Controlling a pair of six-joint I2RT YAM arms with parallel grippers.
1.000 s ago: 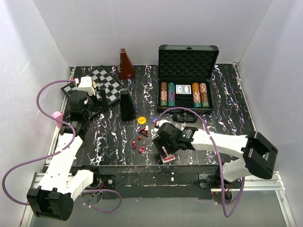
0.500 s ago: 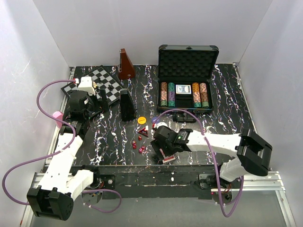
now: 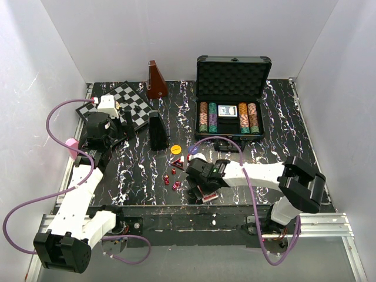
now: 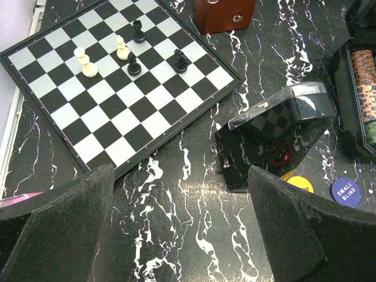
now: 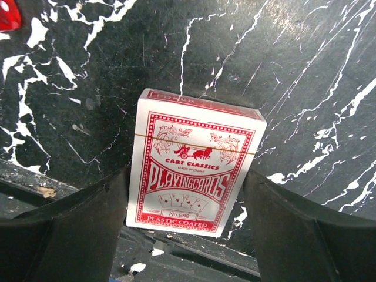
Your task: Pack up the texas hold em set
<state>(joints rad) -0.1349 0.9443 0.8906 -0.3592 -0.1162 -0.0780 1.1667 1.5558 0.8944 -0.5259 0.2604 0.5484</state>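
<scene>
Matt black plastic on the right pincer (image 5: 185, 194); between its jaws a glossy coated card deck (image 5: 197, 170) on a smooth marbled tabletop (image 5: 305, 70); beyond, the case (image 3: 233, 76), lined in dimpled foam.

Card deck (image 5: 197, 170) — between right fingers (image 5: 64, 229).

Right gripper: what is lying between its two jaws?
A red card deck lies flat on the table between the open jaws of the right gripper, as the right wrist view shows.
</scene>
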